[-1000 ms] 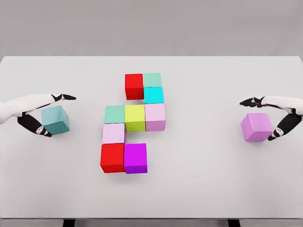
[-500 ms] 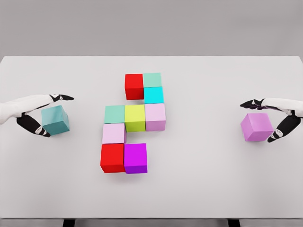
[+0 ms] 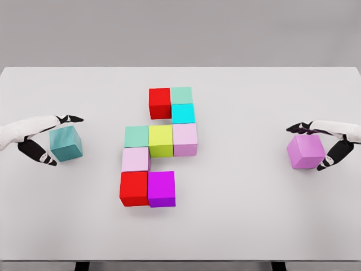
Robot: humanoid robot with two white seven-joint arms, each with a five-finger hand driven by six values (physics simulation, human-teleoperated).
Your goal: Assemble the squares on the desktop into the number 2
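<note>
Head view
Table [image 3: 248, 226]: white, and bears all the cubes.
Figure: nine cubes, touching, left of centre. Top row is red cube [image 3: 159, 103] and green cube [image 3: 181, 95]; cyan cube [image 3: 183, 113] sits under the green. Middle row is mint cube [image 3: 136, 136], yellow cube [image 3: 161, 140], lilac cube [image 3: 185, 139]. Pale pink cube [image 3: 135, 159] drops down the left side; low red cube [image 3: 133, 188] and magenta cube [image 3: 161, 188] start the base.
Gaps: top and base rows look one cube short, likely why two cubes lie apart.
Teal cube [image 3: 66, 143]: well left of the figure.
Left hand [image 3: 42, 138]: spread around the teal cube, fingers above, thumb at its left; contact unclear, not clamped.
Violet cube [image 3: 306, 151]: well right of the figure.
Right hand [image 3: 327, 141]: likewise open around the violet cube, framing it for a grasp.
</note>
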